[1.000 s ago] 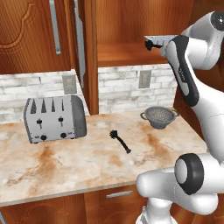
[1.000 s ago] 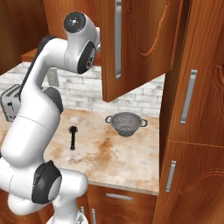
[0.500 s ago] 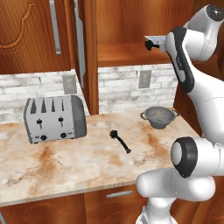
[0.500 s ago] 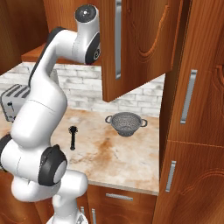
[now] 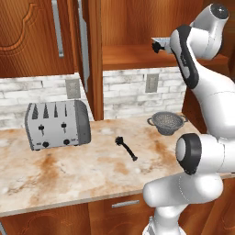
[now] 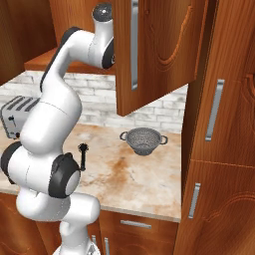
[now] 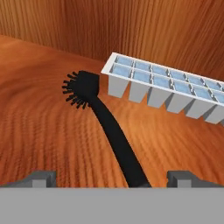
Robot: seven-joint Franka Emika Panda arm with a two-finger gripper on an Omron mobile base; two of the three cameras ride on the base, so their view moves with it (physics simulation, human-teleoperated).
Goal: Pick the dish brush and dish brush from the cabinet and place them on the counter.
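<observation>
Shelf holds dish brush; ice-cube tray just beside.

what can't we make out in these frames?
- Claw: in the hand view just its two tips show, spread wide; the rest is cut by the bottom edge.
- Shelf brush: handle end cut off at the bottom of the hand view, between the tips; contact unclear.
- Ice tray: right end cut by the hand view's edge.
- Cabinet interior: hidden by its open door in the right base view.
</observation>
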